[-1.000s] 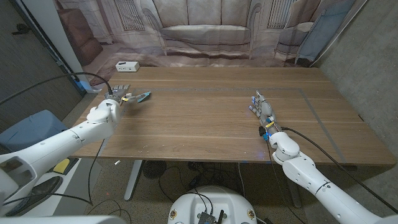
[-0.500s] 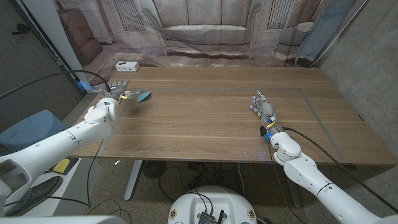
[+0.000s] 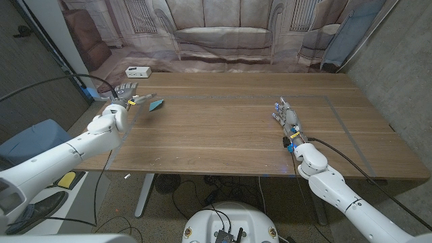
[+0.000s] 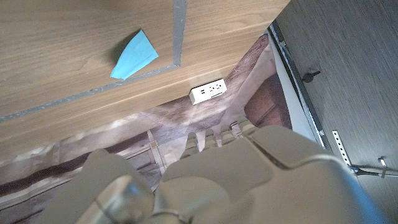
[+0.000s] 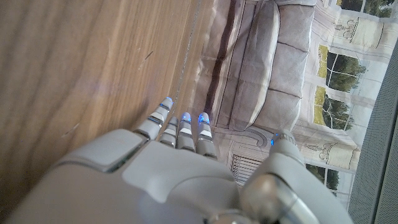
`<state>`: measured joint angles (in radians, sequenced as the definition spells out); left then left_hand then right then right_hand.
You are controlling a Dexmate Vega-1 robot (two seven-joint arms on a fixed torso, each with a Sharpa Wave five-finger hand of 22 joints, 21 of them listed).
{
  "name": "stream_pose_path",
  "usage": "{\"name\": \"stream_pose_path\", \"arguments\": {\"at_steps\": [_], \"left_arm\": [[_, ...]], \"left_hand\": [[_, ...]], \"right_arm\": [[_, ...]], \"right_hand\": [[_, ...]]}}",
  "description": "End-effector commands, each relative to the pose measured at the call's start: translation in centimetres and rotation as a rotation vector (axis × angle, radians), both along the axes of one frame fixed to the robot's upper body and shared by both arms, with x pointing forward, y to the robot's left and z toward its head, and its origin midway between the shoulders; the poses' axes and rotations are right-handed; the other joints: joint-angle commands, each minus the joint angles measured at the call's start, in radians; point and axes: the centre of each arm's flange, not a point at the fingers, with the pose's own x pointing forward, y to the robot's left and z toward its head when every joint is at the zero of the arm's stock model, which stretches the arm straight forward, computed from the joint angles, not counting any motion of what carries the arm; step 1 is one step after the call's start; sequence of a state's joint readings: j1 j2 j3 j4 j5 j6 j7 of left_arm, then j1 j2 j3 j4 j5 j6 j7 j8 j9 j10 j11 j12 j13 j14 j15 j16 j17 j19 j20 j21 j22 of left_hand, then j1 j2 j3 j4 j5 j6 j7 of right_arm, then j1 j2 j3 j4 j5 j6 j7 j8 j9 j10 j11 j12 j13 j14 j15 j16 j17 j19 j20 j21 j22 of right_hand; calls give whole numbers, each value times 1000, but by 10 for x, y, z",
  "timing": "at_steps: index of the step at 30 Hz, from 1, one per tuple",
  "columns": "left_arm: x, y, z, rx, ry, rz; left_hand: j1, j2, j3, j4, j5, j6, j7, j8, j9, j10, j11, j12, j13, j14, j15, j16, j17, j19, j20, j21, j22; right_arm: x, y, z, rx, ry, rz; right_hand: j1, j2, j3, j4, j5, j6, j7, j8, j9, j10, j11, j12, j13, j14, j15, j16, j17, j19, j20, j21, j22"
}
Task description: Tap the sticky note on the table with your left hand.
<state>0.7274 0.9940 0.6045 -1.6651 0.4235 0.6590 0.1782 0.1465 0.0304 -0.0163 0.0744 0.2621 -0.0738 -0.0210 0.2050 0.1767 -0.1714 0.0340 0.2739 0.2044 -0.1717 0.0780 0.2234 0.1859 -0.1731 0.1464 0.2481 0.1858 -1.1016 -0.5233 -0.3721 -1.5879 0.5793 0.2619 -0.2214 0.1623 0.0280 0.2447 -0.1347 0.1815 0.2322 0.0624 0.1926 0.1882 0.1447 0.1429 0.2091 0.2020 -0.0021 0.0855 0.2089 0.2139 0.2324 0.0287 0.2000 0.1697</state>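
Left hand [image 3: 125, 96] hovers at the table's [image 3: 229, 142] left edge, fingers spread wide, holding nothing, fingertips just left of the sticky note [image 3: 156, 104]. The blue note lies curled near the far-left corner, with a white power strip [image 3: 138, 71] beyond it. Judgement: reach slightly rightward, come straight down onto the note, touch lightly so it doesn't slide. Right hand [image 3: 287, 120], well right of the note, fingers extended close together, empty.

One blue sticky note [image 3: 156, 104] lies on the one wooden desk [image 3: 229, 135], toward ten o'clock. One white power strip [image 3: 138, 71] sits at eleven o'clock. Two robot hands: the left hand [image 3: 125, 95] at nine o'clock, the right hand [image 3: 286, 118] at one o'clock.
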Motion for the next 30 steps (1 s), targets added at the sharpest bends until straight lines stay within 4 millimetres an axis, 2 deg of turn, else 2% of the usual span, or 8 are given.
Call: {"name": "stream_pose_path", "arguments": {"at_steps": [1, 6, 8, 10, 13, 18, 22, 30], "left_arm": [[-5, -14, 2, -75, -76, -99], [-6, -24, 1, -78, -84, -126], [-5, -27, -1, -88, -88, -137], [-4, -29, -3, -92, -89, -146], [-3, -31, -6, -110, -90, -161], [-2, -36, -10, -160, -100, -199], [-1, -43, -13, -191, -107, -248], [2, -57, -17, -238, -119, -320]], "left_hand": [[12, 2, 0, -4, -3, 17, 7, 11, 3, 0, 2, 7, -1, -21, -3, 8, -1, -124, -1, 5, 2], [15, 3, 0, -6, -5, 29, 11, 12, 2, 12, 6, 9, -2, -12, -4, 7, -1, -119, 2, 4, 1], [20, 4, -1, -9, -8, 42, 22, 11, 2, 18, 9, 7, -4, -6, -5, 2, -2, -96, -37, 8, 0], [24, 5, -1, -11, -10, 48, 28, 10, 2, 22, 11, 5, -5, 2, -7, 1, -3, -79, -63, 11, -1], [27, 7, -1, -13, -13, 60, 47, 10, 2, 26, 8, 3, -5, 2, -12, -4, -3, -71, -78, 9, -2], [29, 8, -1, -14, -14, 64, 49, 10, 2, 31, 6, 3, -6, 7, -14, -4, -3, -67, -78, 8, -2], [34, 11, 0, -16, -15, 73, 45, 9, 2, 45, -10, 5, -7, 18, -26, -5, -4, -63, -73, 5, -3], [39, 15, 1, -19, -18, 84, 48, 9, 2, 60, -18, 6, -7, 28, -31, -6, -4, -50, -84, 5, -4]], "right_arm": [[1, 0, 2, -2, -14, 9], [1, -1, 3, -2, -21, 12], [1, -1, 3, 0, -22, 12], [2, -2, 3, 4, -23, 14], [2, -3, 3, -5, -28, 14], [2, -4, 3, 3, -31, 15], [2, -5, 3, 5, -39, 17], [4, -5, 3, 62, -74, 65]], "right_hand": [[4, 7, -4, 3, 3, 2, 0, 5, 4, 3, 0, 1, 4, 3, 8, 2, 3, 9, 3, -1, 5], [4, 7, -4, 3, 3, 3, -1, 5, 4, 4, 0, 2, 4, 3, 9, 2, 3, 10, 3, -1, 5], [4, 7, -4, 3, 3, 3, -1, 5, 4, 3, -1, 2, 4, 4, 8, 2, 3, 9, 2, -1, 5], [4, 7, -5, 3, 3, 2, -1, 5, 4, 3, -2, 1, 4, 4, 8, 2, 3, 9, 2, -1, 5], [3, 7, -5, 3, 3, 2, -1, 5, 4, 3, -2, 2, 4, 4, 8, 2, 3, 10, 2, -1, 5], [3, 7, -6, 3, 3, 2, 1, 5, 4, 4, -3, 2, 4, 4, 8, 2, 3, 10, 2, -1, 5], [3, 7, -6, 3, 3, 2, 1, 5, 4, 5, -4, 2, 4, 5, 8, 2, 3, 11, 1, -1, 5], [4, 7, -6, 3, 3, 3, 1, 5, 4, 6, -4, 2, 4, 7, 8, 3, 3, 16, 2, 1, 5]]}}
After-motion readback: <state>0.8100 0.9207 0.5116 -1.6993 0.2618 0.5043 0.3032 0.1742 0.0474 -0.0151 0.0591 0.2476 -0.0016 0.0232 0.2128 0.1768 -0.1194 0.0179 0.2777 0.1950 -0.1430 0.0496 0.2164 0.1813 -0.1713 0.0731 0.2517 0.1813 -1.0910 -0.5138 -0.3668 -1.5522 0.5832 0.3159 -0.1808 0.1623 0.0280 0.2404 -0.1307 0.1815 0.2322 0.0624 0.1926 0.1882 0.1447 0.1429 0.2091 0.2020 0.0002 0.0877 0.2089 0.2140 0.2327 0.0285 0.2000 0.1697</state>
